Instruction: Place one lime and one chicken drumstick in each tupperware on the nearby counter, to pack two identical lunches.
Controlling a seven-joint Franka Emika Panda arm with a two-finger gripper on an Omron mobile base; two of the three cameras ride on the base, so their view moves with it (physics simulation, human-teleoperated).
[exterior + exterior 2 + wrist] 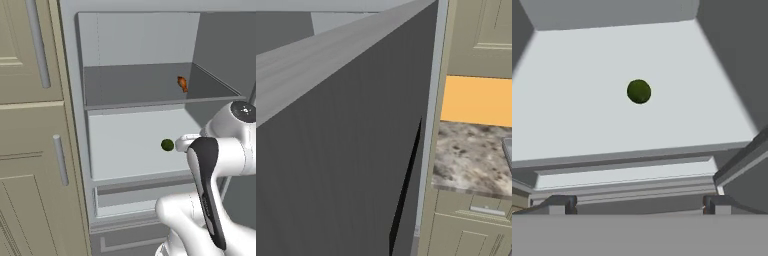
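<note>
A small dark green lime [167, 145] lies on the white lower shelf [125, 150] of an open fridge. In the hand view the lime [639, 91] sits mid-shelf, well ahead of my gripper [639, 205]. The gripper is open, its fingertips wide apart with nothing between them. A brown-orange chicken drumstick [182, 83] rests on the grey upper shelf, toward its right. A grey corner of a tupperware [508, 152] shows at the right edge, on the speckled stone counter [471, 160].
Tall beige cabinets with silver bar handles [30, 125] stand left of the fridge. The dark grey fridge door [341, 150] stands open between the fridge and the counter. A drawer front [627, 177] runs below the lower shelf. My white arm [210, 190] rises at the lower right.
</note>
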